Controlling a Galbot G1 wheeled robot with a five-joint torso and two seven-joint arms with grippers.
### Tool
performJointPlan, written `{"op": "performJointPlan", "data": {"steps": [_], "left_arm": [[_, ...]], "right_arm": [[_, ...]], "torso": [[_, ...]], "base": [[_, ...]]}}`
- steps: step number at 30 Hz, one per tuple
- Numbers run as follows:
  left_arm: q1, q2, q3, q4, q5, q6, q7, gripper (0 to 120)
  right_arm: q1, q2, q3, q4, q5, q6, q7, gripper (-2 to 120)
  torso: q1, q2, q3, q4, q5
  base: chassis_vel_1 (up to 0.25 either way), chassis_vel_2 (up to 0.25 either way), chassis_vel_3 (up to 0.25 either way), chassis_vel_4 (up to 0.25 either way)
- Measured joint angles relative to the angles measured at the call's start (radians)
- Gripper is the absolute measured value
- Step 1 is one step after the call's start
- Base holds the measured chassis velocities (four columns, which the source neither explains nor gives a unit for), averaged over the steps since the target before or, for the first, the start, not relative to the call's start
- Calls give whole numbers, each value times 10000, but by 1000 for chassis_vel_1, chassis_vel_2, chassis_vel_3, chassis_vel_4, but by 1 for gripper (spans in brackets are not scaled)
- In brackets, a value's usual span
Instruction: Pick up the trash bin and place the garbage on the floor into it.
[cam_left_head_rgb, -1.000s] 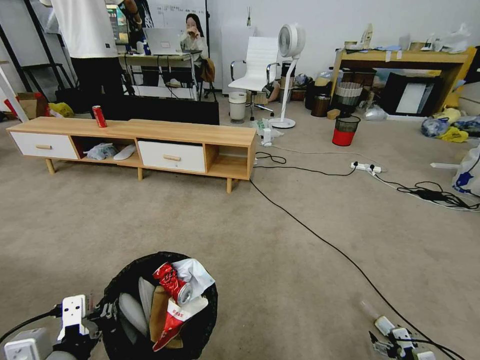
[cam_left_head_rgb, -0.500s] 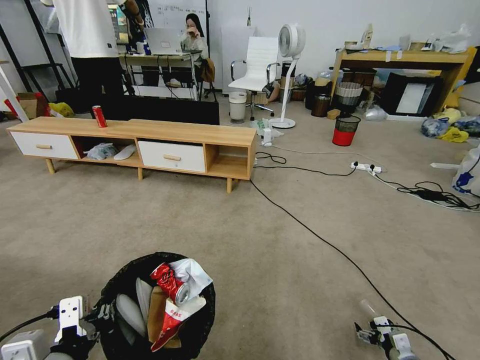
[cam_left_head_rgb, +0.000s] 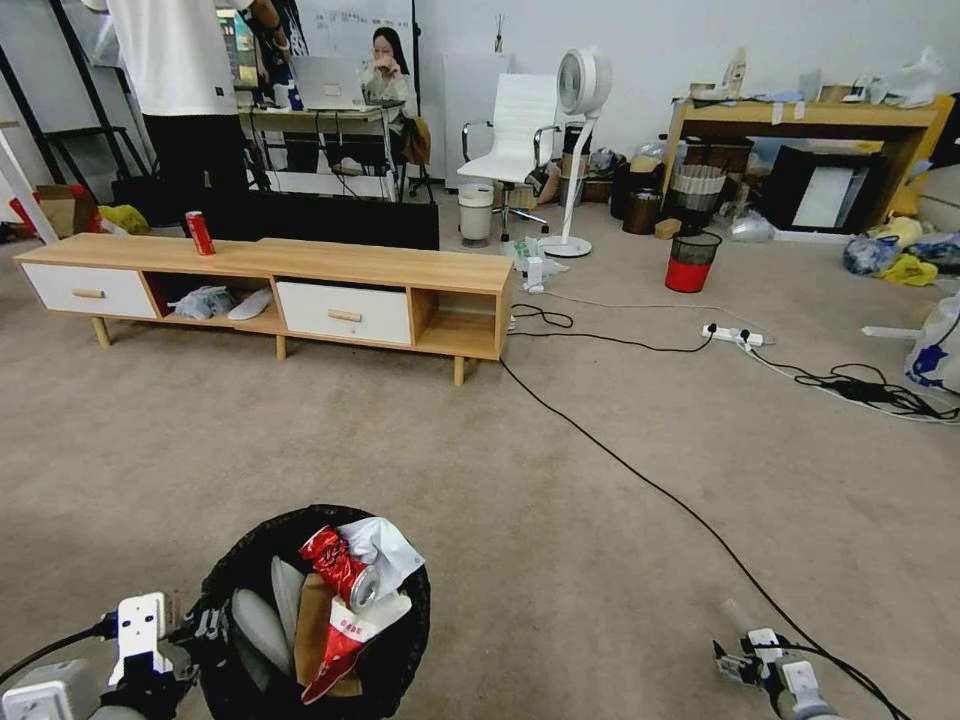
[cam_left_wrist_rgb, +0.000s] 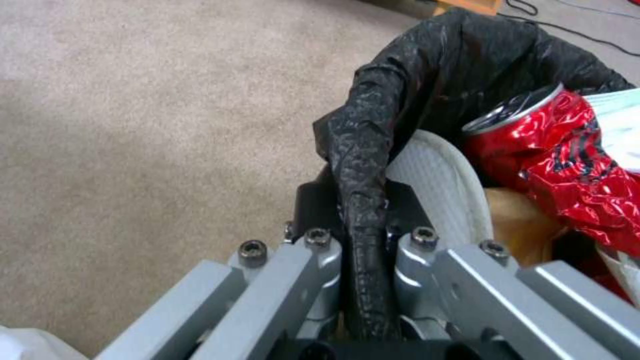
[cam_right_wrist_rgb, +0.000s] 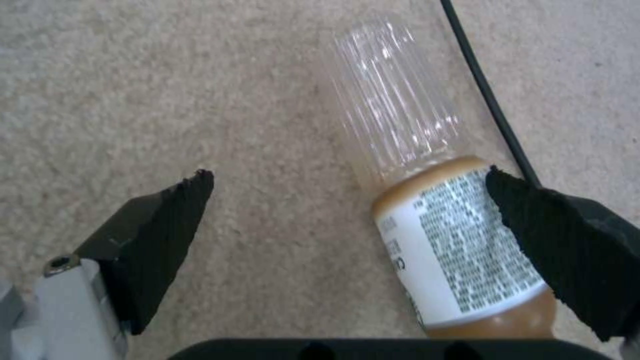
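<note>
The trash bin (cam_left_head_rgb: 398, 640), black mesh with a black liner, sits low on my left. It holds garbage: a crushed red can (cam_left_head_rgb: 340, 565), pale tissue (cam_left_head_rgb: 385, 545), a red-white packet (cam_left_head_rgb: 340, 650) and a brown bag (cam_left_head_rgb: 315, 610). My left gripper (cam_left_head_rgb: 203, 630) is shut on the bin's rim; in the left wrist view the liner (cam_left_wrist_rgb: 363, 165) is pinched between the fingers (cam_left_wrist_rgb: 320, 245), beside the can (cam_left_wrist_rgb: 567, 150). My right gripper (cam_left_head_rgb: 745, 668) is open just above the floor. A clear bottle (cam_right_wrist_rgb: 427, 200) with a white label lies between its pads (cam_right_wrist_rgb: 160, 235), close to one pad.
A black cable (cam_left_head_rgb: 640, 470) crosses the carpet and runs right past the bottle (cam_right_wrist_rgb: 487, 95). Farther ahead stands a low wooden cabinet (cam_left_head_rgb: 380, 265) with an upright red can (cam_left_head_rgb: 200, 232). A power strip (cam_left_head_rgb: 735, 335), a red-bottomed bin (cam_left_head_rgb: 690, 260) and a fan (cam_left_head_rgb: 575, 150) are beyond.
My right gripper has shifted a little to the left, closer to the bottle, and is still moving. The bin and left gripper have barely moved.
</note>
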Motion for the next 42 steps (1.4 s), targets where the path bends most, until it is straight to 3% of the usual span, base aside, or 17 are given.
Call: {"op": "performJointPlan", "data": {"steps": [12,14,26,29,31,35,37,42], "left_arm": [[25,29,-13,1,-12,5,-14,4],[24,32,-14,4,-16,5,-14,4],[16,43,-44,5,-29,6,-14,4],[4,46,-43,5,-31,9,-14,4],[-11,52,-44,6,-34,13,-14,4],[-11,55,-46,5,-38,15,-14,4],[-12,71,-63,5,-49,17,-14,4],[-25,74,-66,5,-59,20,-14,4]], "right_arm": [[-4,-53,166,-146,-89,-165,17,100],[4,-55,206,-190,-116,-173,20,100],[196,-39,322,-478,-312,-163,23,100],[189,-12,328,-423,-307,-134,-12,92],[158,24,332,-351,-302,-118,-35,80],[154,39,340,-351,-301,-102,-55,73],[150,38,354,-350,-296,-88,-90,59],[126,16,371,-320,-267,-86,-125,44]], "torso": [[0,0,1,-2,12],[0,0,1,-1,-3],[0,0,1,0,0],[0,0,1,-1,1],[0,0,1,0,0],[0,-1,1,0,1],[0,0,0,0,0],[0,0,0,0,0]], "base": [[0,0,0,0],[0,0,0,0],[0,0,0,0],[0,0,0,0],[0,0,0,0],[0,0,0,0],[0,0,0,0],[0,0,0,0]]}}
